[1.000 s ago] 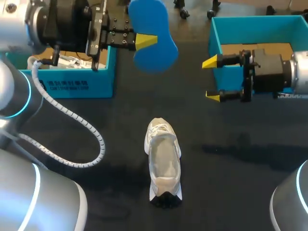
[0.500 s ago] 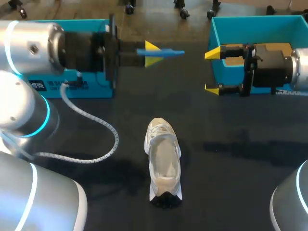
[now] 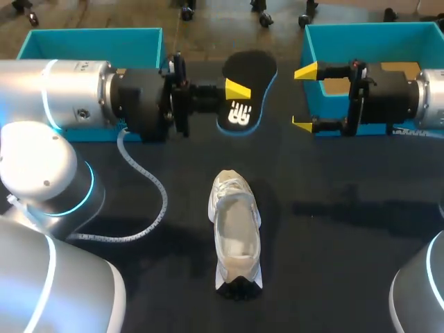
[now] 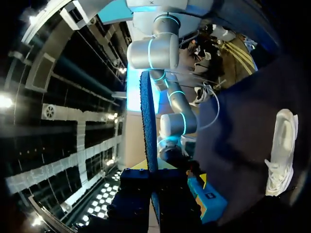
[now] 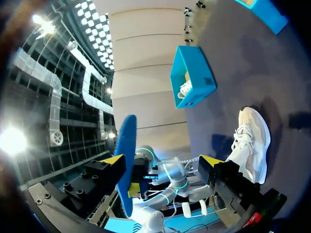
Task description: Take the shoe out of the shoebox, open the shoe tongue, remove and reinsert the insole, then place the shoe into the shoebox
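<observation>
Left gripper (image 3: pixel 236 90) pinches the insole (image 3: pixel 253 69), right gripper (image 3: pixel 304 98) gapes wide facing it, a teal shoebox (image 3: pixel 368 29) beside each, white shoe (image 3: pixel 234 229) lying nearer.

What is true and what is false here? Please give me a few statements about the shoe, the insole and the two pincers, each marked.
1. The white shoe stands on the table, outside both boxes. True.
2. The left pincer grips the insole. True.
3. The right pincer holds the shoe. False: it is open and empty, beside the right shoebox.
4. The insole lies inside the shoe. False: it is held up above the table, apart from the shoe.
</observation>
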`<control>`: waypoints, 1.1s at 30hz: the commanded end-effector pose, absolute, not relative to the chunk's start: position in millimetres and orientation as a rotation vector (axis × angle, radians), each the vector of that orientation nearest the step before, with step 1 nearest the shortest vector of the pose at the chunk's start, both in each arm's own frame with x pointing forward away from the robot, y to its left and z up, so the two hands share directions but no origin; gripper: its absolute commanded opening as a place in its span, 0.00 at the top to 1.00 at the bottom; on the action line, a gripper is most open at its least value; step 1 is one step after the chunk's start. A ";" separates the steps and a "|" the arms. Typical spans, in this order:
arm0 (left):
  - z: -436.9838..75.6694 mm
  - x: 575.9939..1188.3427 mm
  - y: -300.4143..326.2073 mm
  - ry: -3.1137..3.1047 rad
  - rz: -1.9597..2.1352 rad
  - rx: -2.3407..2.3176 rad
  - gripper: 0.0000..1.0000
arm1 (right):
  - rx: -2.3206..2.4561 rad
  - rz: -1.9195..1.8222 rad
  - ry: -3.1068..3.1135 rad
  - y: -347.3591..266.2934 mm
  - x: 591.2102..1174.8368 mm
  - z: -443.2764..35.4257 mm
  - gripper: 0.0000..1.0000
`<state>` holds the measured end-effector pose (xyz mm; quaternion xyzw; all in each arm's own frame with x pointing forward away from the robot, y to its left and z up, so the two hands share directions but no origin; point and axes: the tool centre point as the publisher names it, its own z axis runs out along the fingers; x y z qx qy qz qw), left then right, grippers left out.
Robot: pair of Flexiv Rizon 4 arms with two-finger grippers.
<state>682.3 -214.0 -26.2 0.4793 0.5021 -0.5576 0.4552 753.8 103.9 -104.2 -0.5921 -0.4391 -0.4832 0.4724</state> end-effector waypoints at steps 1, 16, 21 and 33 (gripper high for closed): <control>-37.7 687.8 -218.3 1.214 -1.315 1.190 1.00 | -1.451 -1.181 -1.077 105.7 755.1 -104.7 0.00; -72.0 725.8 -219.9 1.254 -1.196 1.220 1.00 | -1.451 -1.181 -1.077 105.7 755.1 -104.7 0.00; -98.1 743.7 -220.8 1.276 -1.157 1.236 1.00 | -1.382 -1.195 -1.074 117.9 763.0 -114.1 0.00; -106.9 750.8 -221.8 1.278 -1.168 1.231 1.00 | -1.343 -1.183 -1.092 132.1 769.3 -121.3 0.00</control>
